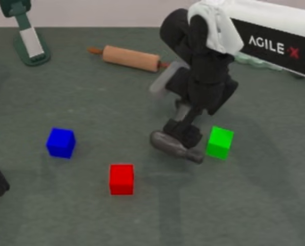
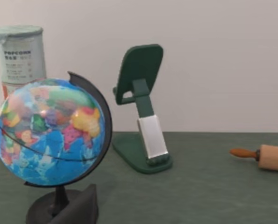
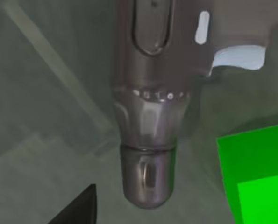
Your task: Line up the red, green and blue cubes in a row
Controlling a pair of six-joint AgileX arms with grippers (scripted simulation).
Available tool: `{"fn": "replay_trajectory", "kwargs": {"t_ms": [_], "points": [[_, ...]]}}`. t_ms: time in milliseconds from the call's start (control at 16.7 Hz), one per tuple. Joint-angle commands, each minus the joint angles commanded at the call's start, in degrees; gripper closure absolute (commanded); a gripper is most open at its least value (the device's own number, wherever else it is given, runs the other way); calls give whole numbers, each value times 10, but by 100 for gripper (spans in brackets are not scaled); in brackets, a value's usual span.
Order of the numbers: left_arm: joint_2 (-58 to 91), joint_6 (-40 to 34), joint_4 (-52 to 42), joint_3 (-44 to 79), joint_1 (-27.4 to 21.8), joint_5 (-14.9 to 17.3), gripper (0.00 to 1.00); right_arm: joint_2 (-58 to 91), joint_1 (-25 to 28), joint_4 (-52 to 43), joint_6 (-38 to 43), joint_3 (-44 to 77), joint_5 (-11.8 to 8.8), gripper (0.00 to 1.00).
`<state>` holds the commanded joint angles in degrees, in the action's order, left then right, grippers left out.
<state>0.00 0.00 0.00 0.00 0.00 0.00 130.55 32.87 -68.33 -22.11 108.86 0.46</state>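
Hovering right end effector (image 1: 185,134) over drill (image 1: 175,146), beside green cube (image 1: 220,142)

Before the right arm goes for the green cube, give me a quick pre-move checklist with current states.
1. Green cube free on the table, not held: ok.
2. Path to it clear: not ok, the grey drill lies right beside it, under the right gripper.
3. Right gripper's finger state: cannot tell, the arm hides it from above.
4. Red cube and blue cube apart with open space around them: ok.
5. Cubes in a row: not ok, the three are scattered.
6. Left arm out of the way: ok, it sits at the table's left edge, its camera facing the globe.
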Motion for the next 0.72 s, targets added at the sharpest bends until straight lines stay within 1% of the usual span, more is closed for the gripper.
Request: {"fn": "replay_trajectory", "kwargs": {"t_ms": [180, 360, 480, 720], "points": [[0, 0, 0, 0, 0, 0, 0, -23, -29, 18, -110, -41, -2, 0], [0, 0, 0, 0, 0, 0, 0, -37, -47, 31, -181, -68, -3, 0], [0, 0, 0, 0, 0, 0, 0, -42, -53, 34, -202, -75, -3, 0], [0, 0, 0, 0, 0, 0, 0, -42, -53, 34, -203, -76, -3, 0]]}}
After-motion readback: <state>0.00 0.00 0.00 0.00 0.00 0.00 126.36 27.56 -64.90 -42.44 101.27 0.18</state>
